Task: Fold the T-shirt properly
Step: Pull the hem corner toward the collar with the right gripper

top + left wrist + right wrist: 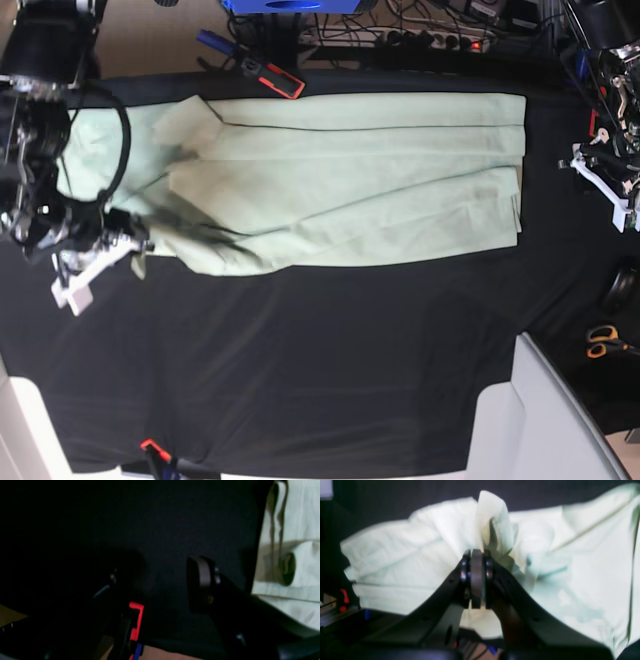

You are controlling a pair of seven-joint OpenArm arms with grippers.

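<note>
So the right gripper (477, 580) is pinched tight on a bunched corner of the T-shirt (350, 190) lying half-folded across the bench (330, 380), left gripper (160, 585) gaping empty beside the shirt, next probably carrying that corner over.

At the left edge of the base view our right gripper (477, 577) has its jaws pressed together. At the right edge our left gripper (160, 585) holds its jaws parted, gripping nothing.
</note>
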